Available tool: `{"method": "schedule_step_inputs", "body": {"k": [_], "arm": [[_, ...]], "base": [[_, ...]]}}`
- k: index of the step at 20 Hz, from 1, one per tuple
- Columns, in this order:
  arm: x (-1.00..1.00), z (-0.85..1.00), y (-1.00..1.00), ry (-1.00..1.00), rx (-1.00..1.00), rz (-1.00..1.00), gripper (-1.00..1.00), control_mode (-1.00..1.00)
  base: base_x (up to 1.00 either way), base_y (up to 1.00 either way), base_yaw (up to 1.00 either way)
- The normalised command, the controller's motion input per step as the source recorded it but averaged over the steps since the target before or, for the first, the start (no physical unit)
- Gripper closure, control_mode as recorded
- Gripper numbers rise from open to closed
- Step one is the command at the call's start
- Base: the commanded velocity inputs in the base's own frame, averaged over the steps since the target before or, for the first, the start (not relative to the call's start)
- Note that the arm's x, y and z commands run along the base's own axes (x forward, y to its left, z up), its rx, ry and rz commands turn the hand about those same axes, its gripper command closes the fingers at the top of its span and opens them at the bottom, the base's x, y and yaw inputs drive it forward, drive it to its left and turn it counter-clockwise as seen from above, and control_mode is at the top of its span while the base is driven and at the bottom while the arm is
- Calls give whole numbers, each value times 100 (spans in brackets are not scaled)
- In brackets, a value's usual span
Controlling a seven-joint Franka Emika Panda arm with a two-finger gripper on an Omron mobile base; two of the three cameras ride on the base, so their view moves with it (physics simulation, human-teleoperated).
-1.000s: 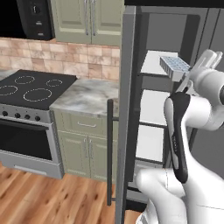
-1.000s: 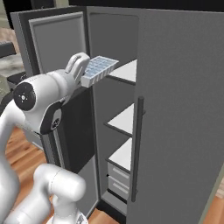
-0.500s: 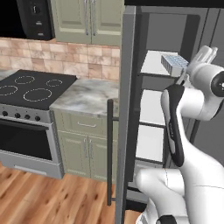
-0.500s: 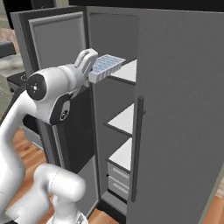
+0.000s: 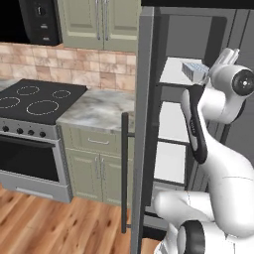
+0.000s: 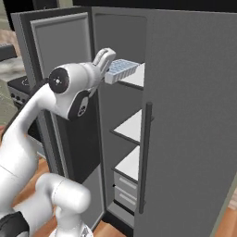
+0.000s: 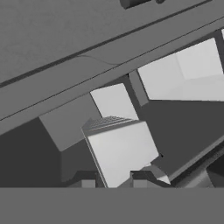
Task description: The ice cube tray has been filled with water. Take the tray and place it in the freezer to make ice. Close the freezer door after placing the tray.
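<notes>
Item: ice cube tray [image 6: 121, 69], clenched in my gripper [image 6: 107, 73], kept near level over the freezer's top shelf [image 6: 137, 79] front edge so the water stays in.

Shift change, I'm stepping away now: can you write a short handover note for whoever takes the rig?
Tool: shut on the flat white ice cube tray with pale-blue cells, held at the front edge of the top white shelf of the open grey freezer.
Done: tray picked up and carried to the freezer.
Left: set the tray on a shelf, release, withdraw, close the tall grey freezer door.
</notes>
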Motion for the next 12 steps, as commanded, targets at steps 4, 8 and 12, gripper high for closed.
{"method": "schedule_step_inputs", "body": {"k": [4, 8, 12], "arm": [[63, -1, -22, 5, 0, 0, 100, -100], [66, -6, -16, 4, 0, 0, 100, -100], [67, -15, -18, 4, 0, 0, 100, -100]], "base": [[0, 0, 0], [0, 0, 0], [0, 0, 0]]}}
